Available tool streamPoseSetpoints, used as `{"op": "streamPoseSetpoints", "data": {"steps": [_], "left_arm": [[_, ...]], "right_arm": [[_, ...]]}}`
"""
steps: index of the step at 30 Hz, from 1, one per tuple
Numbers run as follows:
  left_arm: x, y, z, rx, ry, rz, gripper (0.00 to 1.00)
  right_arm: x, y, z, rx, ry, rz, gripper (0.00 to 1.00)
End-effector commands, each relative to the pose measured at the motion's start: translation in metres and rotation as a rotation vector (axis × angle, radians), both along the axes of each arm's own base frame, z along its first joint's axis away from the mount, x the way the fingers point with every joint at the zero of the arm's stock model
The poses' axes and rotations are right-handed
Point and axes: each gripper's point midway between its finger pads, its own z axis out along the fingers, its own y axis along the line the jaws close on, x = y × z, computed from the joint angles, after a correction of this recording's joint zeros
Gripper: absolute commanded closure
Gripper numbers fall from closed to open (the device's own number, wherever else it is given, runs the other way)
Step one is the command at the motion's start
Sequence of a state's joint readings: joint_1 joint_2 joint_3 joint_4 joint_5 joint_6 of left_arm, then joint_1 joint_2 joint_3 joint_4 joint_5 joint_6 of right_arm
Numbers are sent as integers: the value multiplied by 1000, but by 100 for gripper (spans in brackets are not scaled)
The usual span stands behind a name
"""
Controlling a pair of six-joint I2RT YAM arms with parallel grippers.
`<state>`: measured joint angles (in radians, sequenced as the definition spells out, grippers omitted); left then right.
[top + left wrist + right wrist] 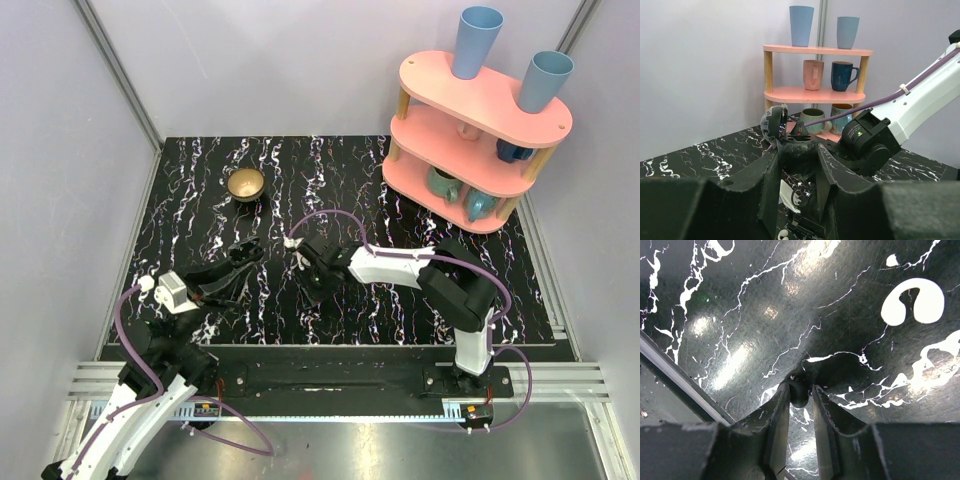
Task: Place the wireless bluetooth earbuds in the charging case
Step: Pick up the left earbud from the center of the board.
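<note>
In the left wrist view, the black charging case (785, 194) is between my left fingertips, with its lid open. One tiny dark earbud is in my right gripper; the other is out of view. My left gripper (799, 165) (252, 266) is closed on the case and holds it above the table. My right gripper (308, 278) (801, 390) points down at the table just beyond it. Its jaws are nearly closed on the small dark round earbud (800, 394).
A brass bowl (245, 184) stands at the back left of the black marbled table (200, 210). A pink three-tier shelf (480, 130) with blue cups and mugs stands at the back right. The two grippers are very close together.
</note>
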<state>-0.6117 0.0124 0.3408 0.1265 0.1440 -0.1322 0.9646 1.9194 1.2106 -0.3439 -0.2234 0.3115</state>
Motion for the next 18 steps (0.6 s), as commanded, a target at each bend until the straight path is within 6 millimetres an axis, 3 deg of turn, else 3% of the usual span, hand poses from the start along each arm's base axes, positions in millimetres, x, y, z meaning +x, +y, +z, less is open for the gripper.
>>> {"op": "streamPoseSetpoints", "data": {"steps": [1,5,10,18], "left_arm": [[-21,18,31,-91,-89,10,100],[-23,19,31,-94,-88,6,100],[-23,20,30,-96,-82,9,100],[-21,19,28,-95,-75,12,100]], "right_arm": [[-7,-15,-6,-26,14,4,68],[-8,-13,-6,-4,18,-7,69],[-9,-10,-1,29,11,-17,84],[-1,-4,27,126,-38,-94,92]]}}
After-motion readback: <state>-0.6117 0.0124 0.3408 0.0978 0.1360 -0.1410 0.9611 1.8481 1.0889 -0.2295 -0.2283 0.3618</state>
